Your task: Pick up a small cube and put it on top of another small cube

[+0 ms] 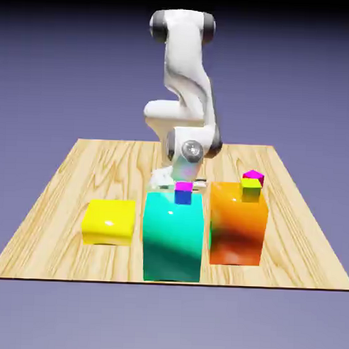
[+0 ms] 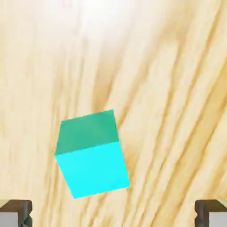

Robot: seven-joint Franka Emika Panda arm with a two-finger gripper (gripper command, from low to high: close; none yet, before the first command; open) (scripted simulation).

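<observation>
Teal block (image 1: 173, 237) up front w/ blue-and-magenta cube (image 1: 183, 193) at its top edge, orange block (image 1: 237, 225) beside it, then gripper (image 2: 113, 213), jaws apart, over wood, cyan cube (image 2: 94, 164) (tilted in hand view) btwn/ahead of tips.

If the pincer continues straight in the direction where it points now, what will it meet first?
Probably the small cyan-green cube, or the wooden table just beside it; the cube lies off-centre between the fingertips, and depth is unclear.

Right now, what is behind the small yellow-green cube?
A magenta block shows partly behind the yellow-green cube; the rest is covered, and its support cannot be seen.
</observation>
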